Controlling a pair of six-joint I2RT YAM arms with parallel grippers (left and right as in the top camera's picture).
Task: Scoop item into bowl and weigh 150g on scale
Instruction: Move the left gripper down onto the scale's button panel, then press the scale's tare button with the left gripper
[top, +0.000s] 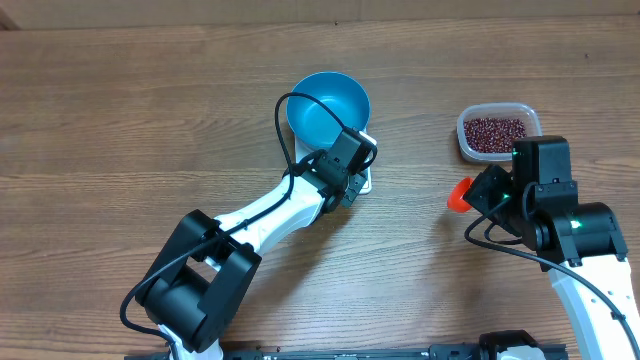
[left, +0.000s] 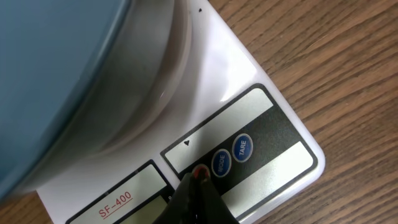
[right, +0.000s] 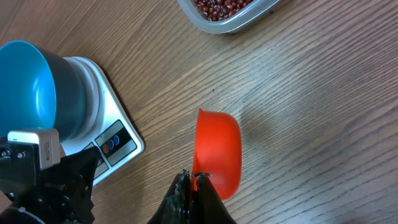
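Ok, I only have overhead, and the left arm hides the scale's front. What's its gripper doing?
Observer: The left gripper is shut, its tip on the scale's button strip, just left of the MODE button.
Operator: Any reading there?
Observer: No digits show in the display.
Operator: And the red thing on the right?
Observer: A scoop, pinched in the shut right gripper.
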